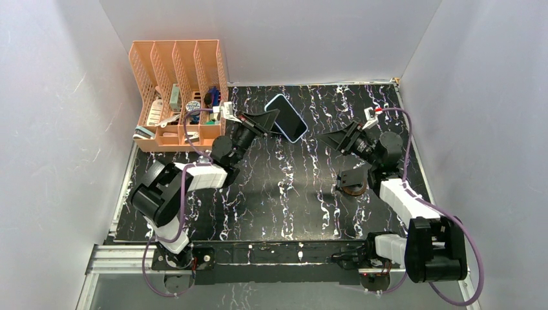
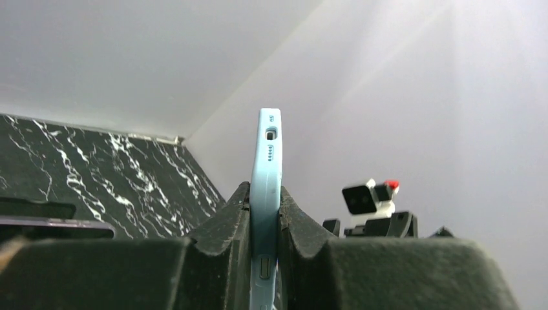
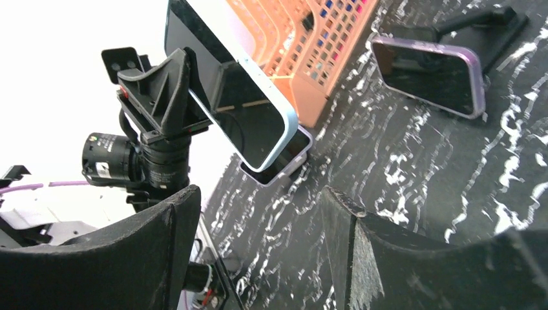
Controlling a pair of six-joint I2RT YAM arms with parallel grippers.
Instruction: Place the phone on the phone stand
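Observation:
The phone (image 1: 287,118) has a dark screen and a light blue case. My left gripper (image 1: 268,123) is shut on it and holds it tilted above the far middle of the table. In the left wrist view the phone (image 2: 266,161) stands edge-on between the fingers of the left gripper (image 2: 265,197). The right wrist view shows the phone (image 3: 252,123) in the air. A small black holder on a round brown base (image 1: 353,183), apparently the phone stand, sits beside my right arm. My right gripper (image 1: 334,139) is open and empty, right of the phone; it also shows in its own view (image 3: 258,200).
An orange desk organizer (image 1: 178,71) with small items stands at the back left. In the right wrist view two dark purple-edged phones lie on the table, one (image 3: 426,74) near the organizer (image 3: 310,39), one (image 3: 291,161) under the held phone. Grey walls enclose the table.

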